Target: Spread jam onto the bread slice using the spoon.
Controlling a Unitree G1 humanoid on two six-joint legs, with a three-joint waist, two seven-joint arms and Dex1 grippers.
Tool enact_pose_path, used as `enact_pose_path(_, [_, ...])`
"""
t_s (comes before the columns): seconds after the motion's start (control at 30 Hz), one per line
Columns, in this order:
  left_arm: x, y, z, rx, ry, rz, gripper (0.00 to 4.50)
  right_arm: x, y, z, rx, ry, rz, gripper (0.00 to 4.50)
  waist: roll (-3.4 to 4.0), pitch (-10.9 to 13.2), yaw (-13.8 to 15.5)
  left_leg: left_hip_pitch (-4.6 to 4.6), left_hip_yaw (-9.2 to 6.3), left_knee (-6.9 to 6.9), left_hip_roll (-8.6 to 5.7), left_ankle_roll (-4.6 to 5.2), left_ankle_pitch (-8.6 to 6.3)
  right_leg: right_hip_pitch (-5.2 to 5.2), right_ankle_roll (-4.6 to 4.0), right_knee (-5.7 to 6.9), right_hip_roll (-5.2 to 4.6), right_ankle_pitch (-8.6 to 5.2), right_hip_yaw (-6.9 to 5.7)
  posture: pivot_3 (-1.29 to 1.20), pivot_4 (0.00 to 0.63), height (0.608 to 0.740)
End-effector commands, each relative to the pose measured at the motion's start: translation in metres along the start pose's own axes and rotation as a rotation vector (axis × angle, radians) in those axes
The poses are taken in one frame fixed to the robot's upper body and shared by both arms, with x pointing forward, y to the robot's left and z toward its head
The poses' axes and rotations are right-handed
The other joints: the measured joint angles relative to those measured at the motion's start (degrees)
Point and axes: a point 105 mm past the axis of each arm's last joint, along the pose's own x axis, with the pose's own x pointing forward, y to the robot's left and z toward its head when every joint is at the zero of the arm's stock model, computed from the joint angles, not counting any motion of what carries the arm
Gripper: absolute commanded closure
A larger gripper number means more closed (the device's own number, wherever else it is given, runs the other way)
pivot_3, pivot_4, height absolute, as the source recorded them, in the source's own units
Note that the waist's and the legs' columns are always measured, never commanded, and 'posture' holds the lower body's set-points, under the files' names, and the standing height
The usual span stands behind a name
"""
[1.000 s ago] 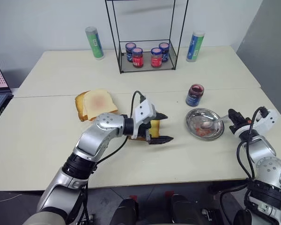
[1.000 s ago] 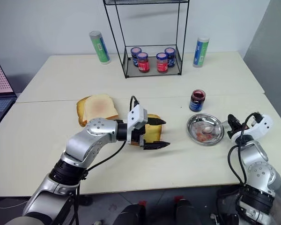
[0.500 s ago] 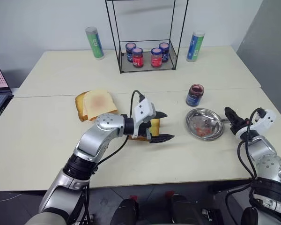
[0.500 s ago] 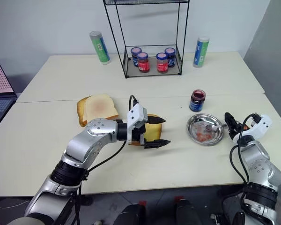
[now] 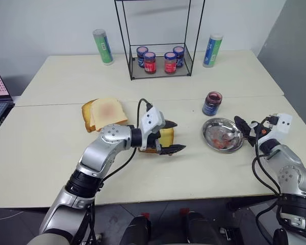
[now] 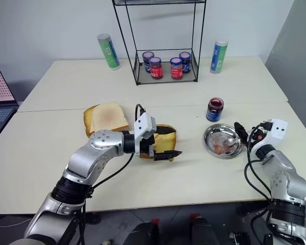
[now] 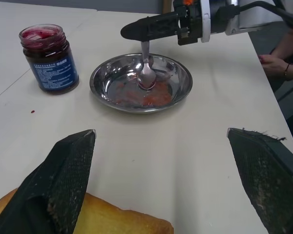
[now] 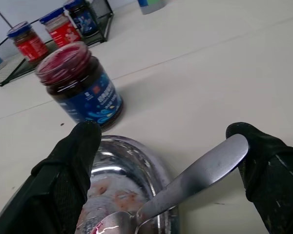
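A pale cream table [image 5: 51, 153] stood against a plain white wall. On it, the thick golden-yellow bread slice [image 6: 166, 140] with its brown crust lay near the table's middle, partly behind the left gripper [image 5: 169, 137], whose black fingers stood spread wide, one on either side of the slice, clasping nothing. No jam showed on the visible part of the slice.

To the robot's right sat the round steel dish [image 7: 183, 85], smeared red. The slim silver teaspoon [image 7: 146, 73] rested with its bowl in the dish and its handle leaning over the rim. The right gripper [image 8: 168, 161] had its fingers parted on either side of the handle, one pad touching the handle's end, not clamped on it.

Behind the dish stood the open blue-labelled glass jar [image 8: 80, 87] of dark red jam [image 7: 39, 34].

The likely risk: if the right fingers closed off-centre, the handle could pivot on the rim, tip the spoon out and drop its sticky load.
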Motion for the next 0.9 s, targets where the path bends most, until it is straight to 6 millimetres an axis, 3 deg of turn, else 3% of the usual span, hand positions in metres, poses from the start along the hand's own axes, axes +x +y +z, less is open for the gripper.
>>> enact_pose_path(0.03, [-0.006,0.001,0.015,0.053,-0.038,0.025,0.0,-0.002,0.011,0.017,-0.143,-0.042,0.052,0.04,0.0,0.0,0.02,0.0,0.0,0.0,0.0,0.0,0.0,0.0,0.0,0.0,0.0,0.0,0.0,0.0,0.15,0.74])
enact_pose_path(0.2, [-0.011,0.002,0.013,0.053,-0.033,0.039,0.0,-0.004,0.019,0.009,-0.359,0.012,0.106,0.04,0.0,0.0,0.03,0.0,0.01,0.01,-0.01,0.0,0.0,0.0,0.0,0.0,-0.01,0.0,0.0,0.0,0.15,0.74])
enact_pose_path(0.67, [-0.019,0.009,0.011,0.058,-0.018,0.075,0.0,-0.011,-0.001,0.0,-0.715,0.098,0.122,0.04,0.0,0.0,0.34,0.01,0.02,0.03,-0.02,-0.01,0.0,0.02,0.0,-0.01,-0.02,0.0,-0.01,0.0,0.15,0.74])
enact_pose_path(0.8, [-0.022,0.012,0.011,0.063,-0.014,0.09,0.0,-0.014,-0.001,0.008,-0.744,0.081,0.129,0.04,0.0,0.0,0.33,0.01,0.04,0.04,-0.02,-0.01,0.0,0.02,0.0,-0.01,-0.02,0.0,0.01,0.0,0.15,0.74])
enact_pose_path(0.9, [-0.033,0.018,0.011,0.053,-0.007,0.14,0.0,-0.02,0.01,0.027,-0.729,0.019,0.153,0.04,0.0,0.0,0.34,0.01,0.03,0.04,-0.01,-0.01,0.01,0.02,0.0,0.0,-0.02,0.0,0.0,0.0,0.15,0.74])
